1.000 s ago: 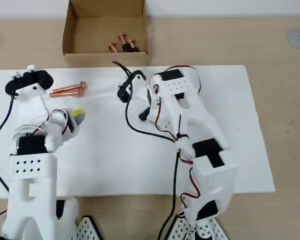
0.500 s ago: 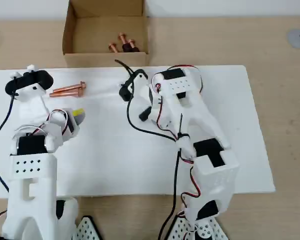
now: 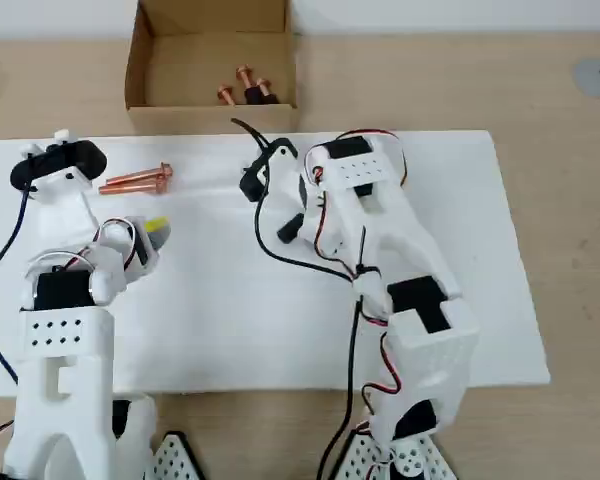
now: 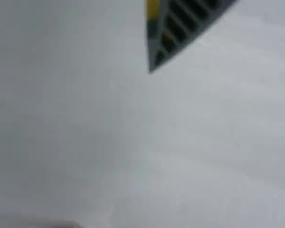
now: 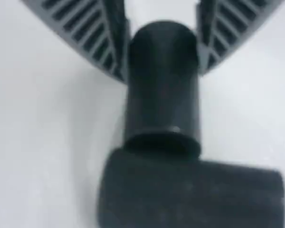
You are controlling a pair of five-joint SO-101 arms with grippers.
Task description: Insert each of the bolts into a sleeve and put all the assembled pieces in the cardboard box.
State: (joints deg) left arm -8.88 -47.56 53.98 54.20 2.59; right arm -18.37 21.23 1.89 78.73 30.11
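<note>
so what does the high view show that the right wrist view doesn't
High view adds the brown cardboard box holding assembled copper pieces, plus two loose copper bolts. Right wrist view adds ribbed grey fingers closed on a black cylindrical sleeve, with a second black sleeve lying crosswise at its end. Both share the white sheet and the right gripper.

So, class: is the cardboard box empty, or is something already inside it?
Not empty. The cardboard box holds a small cluster of copper-coloured bolts with a dark sleeve among them, lying against its near wall.
</note>
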